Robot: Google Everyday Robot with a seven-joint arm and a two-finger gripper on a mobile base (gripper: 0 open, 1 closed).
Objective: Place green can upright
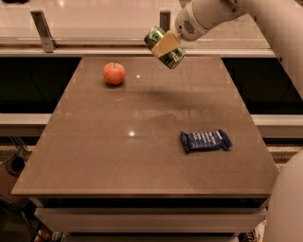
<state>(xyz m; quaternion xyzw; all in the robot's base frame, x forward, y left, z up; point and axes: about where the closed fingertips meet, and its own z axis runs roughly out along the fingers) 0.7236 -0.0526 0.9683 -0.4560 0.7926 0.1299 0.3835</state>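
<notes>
We see the gripper (pixel 165 46) up over the far edge of the counter (pixel 142 160), a bit right of ctr, at the end of the white arm (pixel 213 12) that comes in from the top right. Its fingers are closed onto the green can (pixel 173 57), w/ one pale finger pad (pixel 166 43) lying flat across the can's side; the other finger is hidden behind the can, so we can't see it. The can hangs in the air, clear of the counter, and it's tilted: one end points up and left, the other down and right, so neither upright nor lying flat. A faint shadow (pixel 180 97) sits on the counter surface below it, nearer to us. The red-orange apple (pixel 114 73) rests on the counter toward the far left corner, well apart from the can. A dark blue snack wrapper (pixel 205 140) lies flat nr the right edge, approx. midway btwn the far and near edges. Part of the robot's white body (pixel 289 203) covers the near right corner.
</notes>
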